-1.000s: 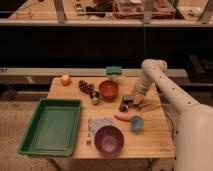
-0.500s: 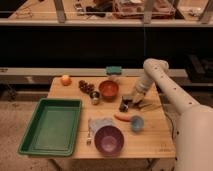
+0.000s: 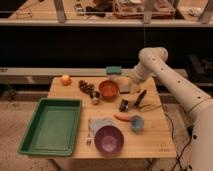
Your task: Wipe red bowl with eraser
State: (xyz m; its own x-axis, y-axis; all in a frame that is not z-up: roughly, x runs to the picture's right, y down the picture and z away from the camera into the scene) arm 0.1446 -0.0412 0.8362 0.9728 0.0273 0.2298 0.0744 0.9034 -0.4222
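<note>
In the camera view the tabletop (image 3: 156, 136) has its widest bare wood at the right and toward the near right corner. The left front is filled by a green tray (image 3: 50, 125), whose left side reaches past the tabletop's edge. The red bowl (image 3: 108, 90) sits upright in the middle, near the far edge, with a teal block (image 3: 114, 70) behind it right at that edge. The white arm (image 3: 170, 80) comes in from the right, bends above the far edge and reaches down. Its end effector (image 3: 128, 103) is raised over the wood just right of and in front of the red bowl, shut and empty above the eraser (image 3: 122, 105), a dark block apart from the bowl's rim. Against a second ago the fingers have drawn together; the arm has risen and nothing on the tabletop has shifted. An orange carrot-like piece (image 3: 121, 117) and a small blue cup (image 3: 136, 122) lie just in front of the end effector. A purple bowl (image 3: 109, 139) sits near the front edge beside a white cloth (image 3: 100, 123). Left of the red bowl are a dark cluster (image 3: 86, 86), a small metal item (image 3: 95, 96) and an orange fruit (image 3: 66, 79).
</note>
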